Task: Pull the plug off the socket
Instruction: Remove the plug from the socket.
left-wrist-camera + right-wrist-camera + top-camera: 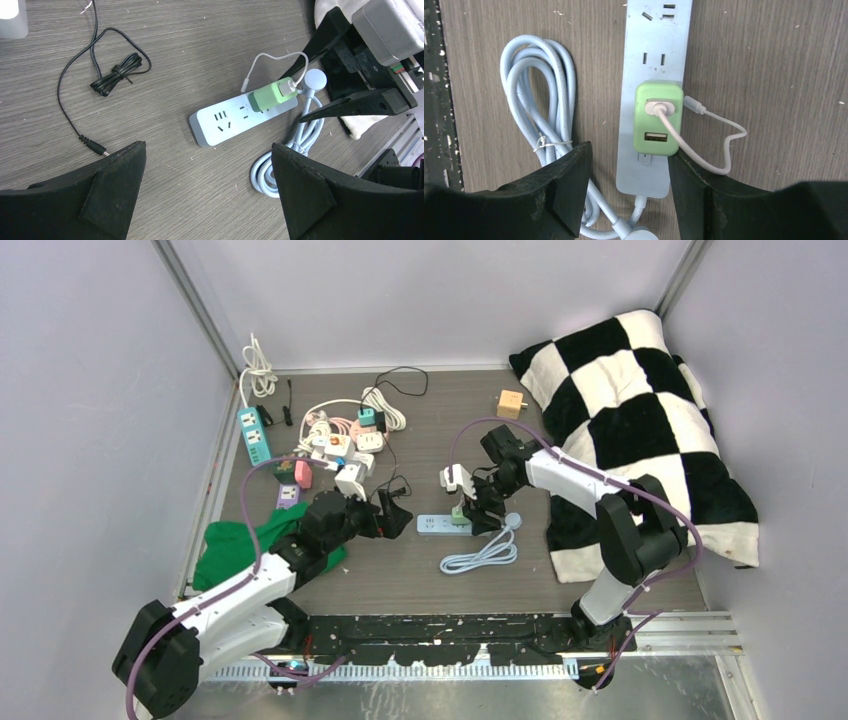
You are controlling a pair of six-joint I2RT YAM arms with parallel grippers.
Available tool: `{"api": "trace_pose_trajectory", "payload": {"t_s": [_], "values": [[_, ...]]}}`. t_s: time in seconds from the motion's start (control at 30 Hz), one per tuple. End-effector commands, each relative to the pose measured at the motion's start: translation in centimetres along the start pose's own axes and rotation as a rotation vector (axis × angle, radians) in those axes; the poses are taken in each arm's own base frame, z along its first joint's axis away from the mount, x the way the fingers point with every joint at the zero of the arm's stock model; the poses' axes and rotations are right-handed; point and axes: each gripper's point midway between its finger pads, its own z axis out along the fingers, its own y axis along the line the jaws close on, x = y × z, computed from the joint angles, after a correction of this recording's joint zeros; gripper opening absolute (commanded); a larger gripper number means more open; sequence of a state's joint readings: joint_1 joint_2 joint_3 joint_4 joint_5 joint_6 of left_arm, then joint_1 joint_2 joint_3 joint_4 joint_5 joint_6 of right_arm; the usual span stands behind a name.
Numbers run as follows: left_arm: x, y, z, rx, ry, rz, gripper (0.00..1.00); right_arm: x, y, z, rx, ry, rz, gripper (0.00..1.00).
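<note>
A green plug [658, 119] with a thin white cable [719, 150] in its upper port sits in the pale blue socket strip [654, 50]. My right gripper [630, 150] stands open over the strip's cord end. Its right finger lies against the plug's lower corner and its left finger stands off the strip. From above, the plug [458, 513] is on the strip [436, 524], with the right gripper [480, 516] at its right end. My left gripper [396, 516] is wide open just left of the strip. In its own view the left gripper [207, 147] holds nothing, short of the strip [225, 125] and plug [270, 96].
The strip's coiled blue cord [539, 115] lies beside it. A black cable [110, 75] lies to the left. A pile of adapters and strips [335, 445] is at the back left, a green cloth [235, 545] near left, a checkered cushion [640, 420] right, a tan cube [511, 403] behind.
</note>
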State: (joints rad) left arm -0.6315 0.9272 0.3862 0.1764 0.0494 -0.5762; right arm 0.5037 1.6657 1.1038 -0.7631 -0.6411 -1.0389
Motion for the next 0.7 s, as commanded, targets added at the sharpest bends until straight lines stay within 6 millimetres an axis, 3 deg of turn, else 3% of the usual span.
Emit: {"api": "trace_pose_trajectory", "payload": {"t_s": [0.0,0.4,0.67], "values": [[-0.9,-0.7,0.4,0.043,-0.039,0.01,0.96,-1.6,-2.0,-0.2,0.059,-0.017,-0.037,0.63],[-0.2,-1.0,1.2,0.07,-0.015,0.021,0.96,-2.9,-1.3,0.6,0.002,-0.036,-0.076,0.62],[0.2,-1.2,1.5,0.098,-0.01,0.038,0.96,-2.5,-1.4,1.5,0.009,-0.014,-0.094,0.51]]}}
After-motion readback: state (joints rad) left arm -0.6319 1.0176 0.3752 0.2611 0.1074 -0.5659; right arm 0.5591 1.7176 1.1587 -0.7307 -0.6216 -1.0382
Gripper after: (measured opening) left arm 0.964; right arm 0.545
